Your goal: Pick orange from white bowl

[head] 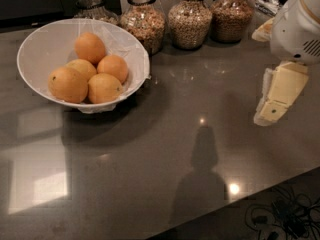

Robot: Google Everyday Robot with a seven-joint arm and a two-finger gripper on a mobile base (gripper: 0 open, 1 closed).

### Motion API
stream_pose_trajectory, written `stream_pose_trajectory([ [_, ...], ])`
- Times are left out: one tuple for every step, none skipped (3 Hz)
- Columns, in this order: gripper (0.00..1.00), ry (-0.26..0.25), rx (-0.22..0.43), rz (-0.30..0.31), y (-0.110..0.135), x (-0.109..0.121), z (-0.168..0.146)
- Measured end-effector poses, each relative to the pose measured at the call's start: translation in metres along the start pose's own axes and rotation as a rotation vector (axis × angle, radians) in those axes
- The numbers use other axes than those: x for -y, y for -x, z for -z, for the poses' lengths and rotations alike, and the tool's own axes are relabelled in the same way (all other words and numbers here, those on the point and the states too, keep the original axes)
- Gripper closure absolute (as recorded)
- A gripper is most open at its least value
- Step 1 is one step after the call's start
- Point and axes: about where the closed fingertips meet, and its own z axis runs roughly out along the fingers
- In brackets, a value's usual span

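Camera view of a dark surface (165, 149): the orange (67, 84), the largest of five and marked by a small dark speck, is seen at the front left of the white bowl (35, 46), pressed against its neighbours. The bowl is set at the left of the surface; four glass jars (189, 19) of grains are lined up behind it. The claw (277, 96) is seen at the far right, well apart from the bowl; it is wide apart. For a clean pick, the orange is best approached from above, with the rim and the neighbouring fruit avoided.
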Motion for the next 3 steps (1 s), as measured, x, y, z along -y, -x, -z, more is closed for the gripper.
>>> stream_pose_trajectory([
  [0.0, 0.008, 0.085, 0.1, 0.063, 0.015, -0.025],
  [0.0, 0.022, 0.168, 0.212, 0.134, 0.024, -0.037],
  [0.0, 0.025, 0.248, 0.325, 0.197, 0.023, -0.033],
])
